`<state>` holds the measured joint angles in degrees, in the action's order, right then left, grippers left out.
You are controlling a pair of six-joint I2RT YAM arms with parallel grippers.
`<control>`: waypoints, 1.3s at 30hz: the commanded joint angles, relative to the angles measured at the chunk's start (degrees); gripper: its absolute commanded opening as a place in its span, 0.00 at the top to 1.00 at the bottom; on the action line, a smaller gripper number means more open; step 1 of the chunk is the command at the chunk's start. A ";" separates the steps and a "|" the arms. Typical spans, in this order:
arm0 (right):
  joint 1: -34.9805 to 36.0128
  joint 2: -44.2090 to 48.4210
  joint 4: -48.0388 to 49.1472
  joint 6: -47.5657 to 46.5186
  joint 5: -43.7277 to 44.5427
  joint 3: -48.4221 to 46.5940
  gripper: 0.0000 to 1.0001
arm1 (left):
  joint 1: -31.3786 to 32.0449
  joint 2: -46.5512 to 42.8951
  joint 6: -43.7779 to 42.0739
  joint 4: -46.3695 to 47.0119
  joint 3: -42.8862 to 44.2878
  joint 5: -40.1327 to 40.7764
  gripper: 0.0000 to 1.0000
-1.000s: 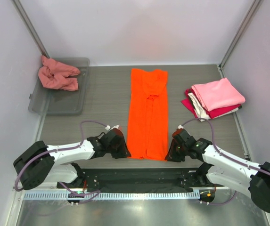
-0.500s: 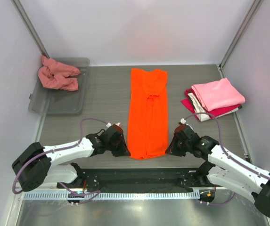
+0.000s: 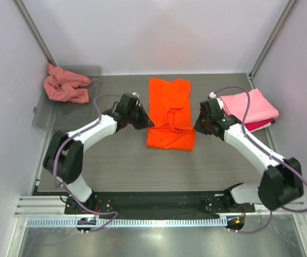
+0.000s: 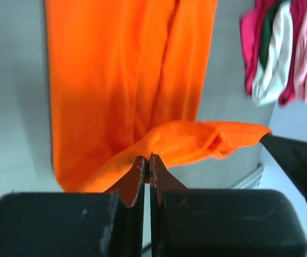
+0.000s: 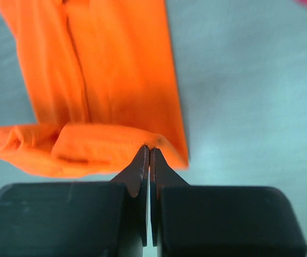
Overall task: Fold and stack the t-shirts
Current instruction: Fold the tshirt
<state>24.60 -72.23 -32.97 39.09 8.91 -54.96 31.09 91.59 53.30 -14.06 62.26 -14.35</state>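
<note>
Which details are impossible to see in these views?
Top view: the right arm covers part of the folded stack; layers uncountable.
Left wrist view: the stack is blurred, cut by the right edge.
Wrist views: left hand and right hand hide only the bit of the orange t-shirt hem they pinch.

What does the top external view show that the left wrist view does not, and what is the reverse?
Only the top external view shows the grey tray at the far left, with the crumpled salmon-pink shirt on its far end. Only the left wrist view shows up close the left hand shut on the raised orange hem, and a white layer inside the stack. Both show the orange shirt, its near end held above the rest, and the stack of pink and crimson shirts.
</note>
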 commanded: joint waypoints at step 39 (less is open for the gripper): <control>-10.71 -13.55 18.38 -5.96 -19.71 6.09 0.55 | -5.69 8.87 -7.68 0.00 1.82 1.61 0.33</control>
<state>13.87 -86.48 -19.38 32.27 -6.42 -50.35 24.49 100.07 45.78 -16.21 66.63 -10.26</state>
